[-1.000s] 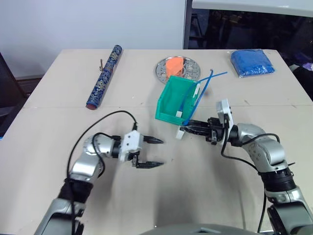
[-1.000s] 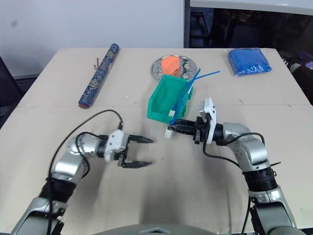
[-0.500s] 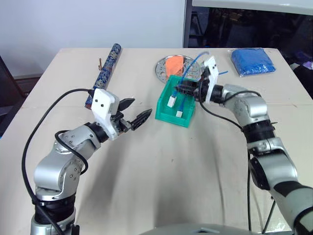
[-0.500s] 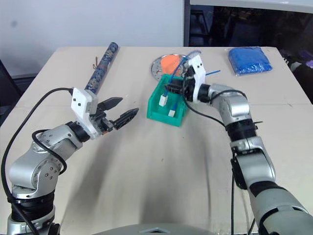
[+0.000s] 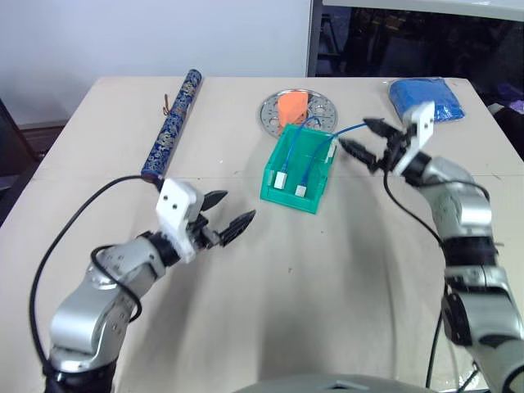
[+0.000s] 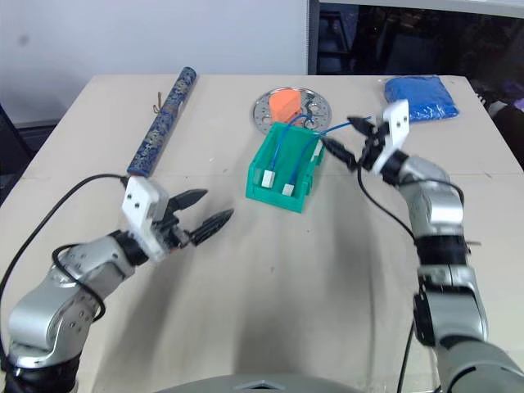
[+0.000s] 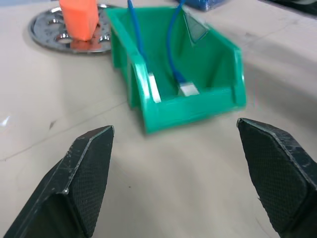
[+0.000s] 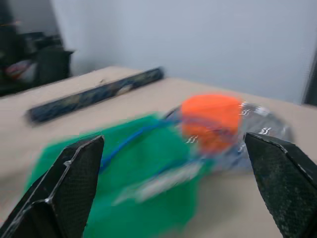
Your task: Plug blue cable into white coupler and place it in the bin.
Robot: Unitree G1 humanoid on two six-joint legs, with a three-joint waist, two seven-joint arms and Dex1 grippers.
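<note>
Now both blue cables with their white couplers lie inside the bin (image 5: 296, 195), so I cannot tell the blue cable (image 5: 306, 155) and its white coupler (image 5: 300, 191) from the other pair. The right gripper (image 5: 359, 141), fingers spread and empty, hangs just beside the bin's far right corner, nearer than the left gripper (image 5: 229, 218), also spread and empty.

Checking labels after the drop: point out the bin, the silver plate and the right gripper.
bin (image 5: 288, 194): left eye view, on its low front wall.
silver plate (image 5: 270, 114): left eye view, on its bare left rim.
right gripper (image 5: 359, 137): left eye view, midway between its open fingertips, just right of the bin.
</note>
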